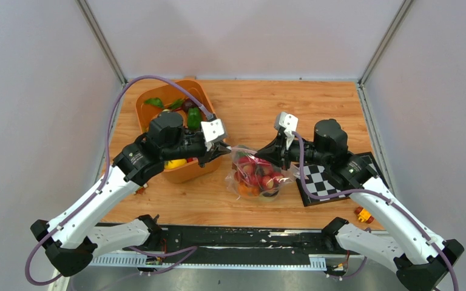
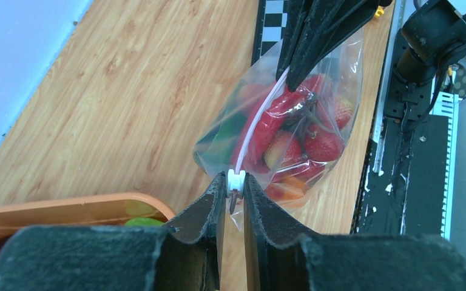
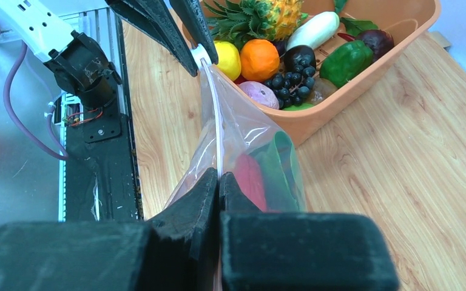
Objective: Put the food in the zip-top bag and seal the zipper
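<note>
left fingers (image 2: 209, 203) are pinching the white slider (image 2: 235, 180) at one end of the zipper (image 2: 256, 124) — right fingers (image 3: 197, 197) are pressing shut on the other, holding the zip-top bag (image 2: 340, 66) of food (image 2: 324, 145) taut beside the orange tub (image 1: 188, 173). sealing seems to be starting; next is calling for a straight slider drag.

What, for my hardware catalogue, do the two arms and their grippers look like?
Both the left arm and right arm have white links with bulky black joints and a purple cable running alongside. Each wrist carries a small white block. The left gripper and right gripper have two black tapering fingers each.
</note>
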Robot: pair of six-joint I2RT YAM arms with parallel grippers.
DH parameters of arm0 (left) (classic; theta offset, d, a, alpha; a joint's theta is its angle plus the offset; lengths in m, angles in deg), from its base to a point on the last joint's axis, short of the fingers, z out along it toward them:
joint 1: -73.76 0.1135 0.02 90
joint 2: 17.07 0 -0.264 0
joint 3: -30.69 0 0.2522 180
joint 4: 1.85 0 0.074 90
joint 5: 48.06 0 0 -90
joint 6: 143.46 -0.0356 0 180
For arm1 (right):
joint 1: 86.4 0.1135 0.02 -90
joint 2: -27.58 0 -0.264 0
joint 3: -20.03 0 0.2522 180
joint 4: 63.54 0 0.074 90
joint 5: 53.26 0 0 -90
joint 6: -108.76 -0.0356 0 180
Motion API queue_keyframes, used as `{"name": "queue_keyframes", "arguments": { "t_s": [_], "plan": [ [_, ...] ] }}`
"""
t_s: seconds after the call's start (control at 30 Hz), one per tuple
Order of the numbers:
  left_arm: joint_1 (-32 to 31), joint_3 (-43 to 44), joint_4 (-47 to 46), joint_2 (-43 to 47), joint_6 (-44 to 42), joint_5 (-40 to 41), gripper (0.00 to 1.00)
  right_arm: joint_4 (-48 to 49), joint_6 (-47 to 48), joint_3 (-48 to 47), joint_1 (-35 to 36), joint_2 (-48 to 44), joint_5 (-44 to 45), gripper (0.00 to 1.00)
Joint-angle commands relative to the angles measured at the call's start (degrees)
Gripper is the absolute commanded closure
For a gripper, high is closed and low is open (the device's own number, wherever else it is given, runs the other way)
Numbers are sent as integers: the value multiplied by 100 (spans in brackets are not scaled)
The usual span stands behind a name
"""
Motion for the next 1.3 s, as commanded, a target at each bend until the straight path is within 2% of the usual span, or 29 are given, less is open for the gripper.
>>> {"name": "queue_keyframes", "arguments": {
  "t_s": [0.0,0.23,0.33,0.47,0.63,0.7,1.03,1.27],
  "plan": [
    [26,59,-243,164,159,-26,78,292,-140,-82,-26,-73,-178,100],
    [26,23,-256,195,256,48,78,408,-148,32,-20,-116,-242,100],
    [26,-72,-340,185,359,74,71,536,-158,136,-22,-119,-191,100],
    [26,-129,-376,182,524,80,33,579,-159,187,-23,-117,-218,100],
    [26,-221,-536,397,746,345,9,649,-141,276,-17,-249,-166,100],
    [27,-290,-689,548,863,540,2,653,-139,299,-21,-294,-58,100],
    [31,-754,-931,1540,1499,2217,0,1144,-442,464,-19,-723,1363,100],
    [26,-1108,-1085,1781,1816,1925,0,853,-43,-128,-29,-530,2197,100]
  ]
}}
